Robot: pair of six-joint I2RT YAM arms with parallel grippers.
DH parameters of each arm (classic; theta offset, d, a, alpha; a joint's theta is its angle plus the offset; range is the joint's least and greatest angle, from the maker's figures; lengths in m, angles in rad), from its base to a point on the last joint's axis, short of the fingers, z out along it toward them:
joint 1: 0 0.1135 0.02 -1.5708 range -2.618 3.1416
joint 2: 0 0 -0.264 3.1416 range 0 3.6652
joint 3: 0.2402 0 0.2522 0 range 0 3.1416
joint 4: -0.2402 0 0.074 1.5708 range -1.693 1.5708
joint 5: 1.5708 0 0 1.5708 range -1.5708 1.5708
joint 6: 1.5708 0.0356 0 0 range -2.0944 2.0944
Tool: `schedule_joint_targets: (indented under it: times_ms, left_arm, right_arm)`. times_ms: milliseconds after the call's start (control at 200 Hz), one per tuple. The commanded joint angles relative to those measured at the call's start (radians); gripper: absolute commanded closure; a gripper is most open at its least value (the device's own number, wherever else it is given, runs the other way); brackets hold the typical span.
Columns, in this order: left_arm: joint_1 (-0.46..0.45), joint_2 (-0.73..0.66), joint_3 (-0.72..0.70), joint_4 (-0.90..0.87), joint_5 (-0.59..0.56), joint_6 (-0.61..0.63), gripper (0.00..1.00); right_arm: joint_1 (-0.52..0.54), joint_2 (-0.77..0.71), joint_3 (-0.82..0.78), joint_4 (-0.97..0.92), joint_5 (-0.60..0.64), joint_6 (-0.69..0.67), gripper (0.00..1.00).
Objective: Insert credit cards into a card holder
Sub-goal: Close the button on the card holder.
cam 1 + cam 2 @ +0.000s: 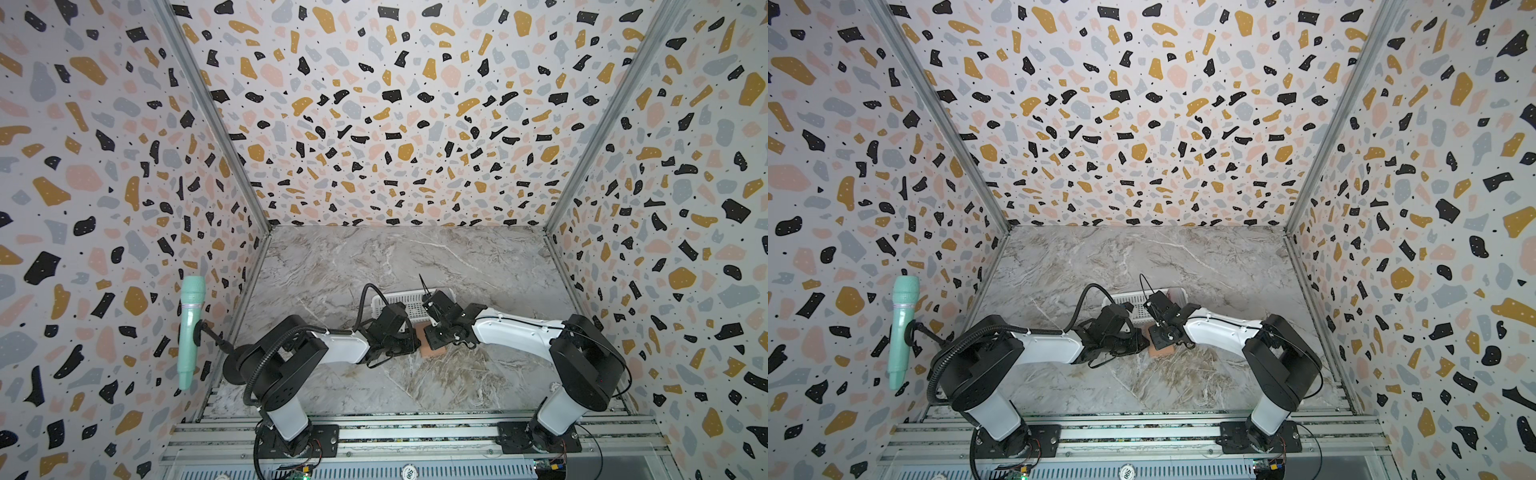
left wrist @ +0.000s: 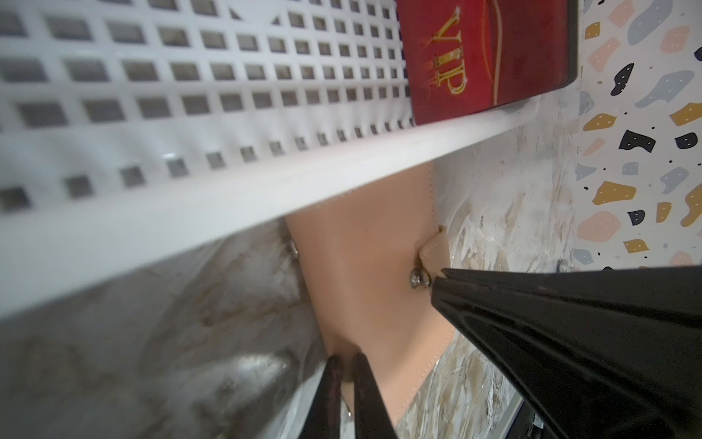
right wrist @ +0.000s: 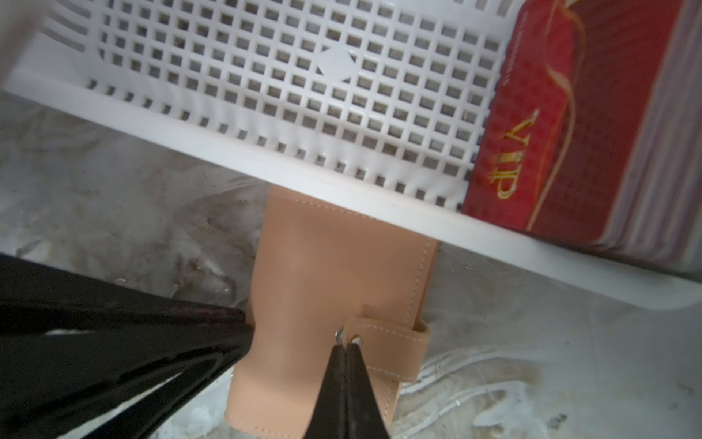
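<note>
The marble-patterned table (image 1: 374,266) fills the floor of the booth. The left arm (image 1: 340,345) and right arm (image 1: 511,328) reach inward over it until their wrists nearly meet near its middle. Just beyond the wrists sits a white slotted basket (image 1: 401,296), resting flat on the table.

The card holder (image 1: 432,351) lies closed on the table on the near side of the basket, between the two wrists. In the right wrist view its far end (image 3: 323,273) disappears under the basket's rim (image 3: 266,159). The credit cards (image 3: 551,152) are a red stack with gold "VIP" lettering, standing inside the basket against one end wall, well clear of the holder.

A short strap (image 3: 391,342) wraps over the holder's free edge, and its metal snap (image 2: 417,280) shows at the strap's end.

The left gripper (image 2: 345,361) has its jaws almost together, nipping the holder's folded edge, with a sliver of tan between them. The right gripper (image 3: 346,347) has its jaws pressed tight together, tips right at the snap end of the strap. From these angles I cannot tell whether any strap is caught between them.
</note>
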Motion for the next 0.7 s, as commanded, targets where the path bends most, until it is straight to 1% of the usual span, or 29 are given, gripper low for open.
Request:
schedule_joint_targets:
  times_ms: [0, 255, 696]
  left_arm:
    - [-0.010, 0.015, -0.009, 0.027, 0.008, 0.000, 0.89]
    - [-0.011, 0.016, -0.011, 0.031, 0.009, 0.001, 0.89]
    - [-0.015, 0.022, -0.009, 0.044, 0.013, 0.000, 0.89]
  right_arm:
    - [0.005, 0.012, 0.011, -0.035, 0.009, -0.006, 1.00]
    - [0.012, 0.012, 0.019, -0.016, -0.022, -0.014, 1.00]
    - [0.033, 0.069, 0.051, -0.042, -0.041, -0.030, 1.00]
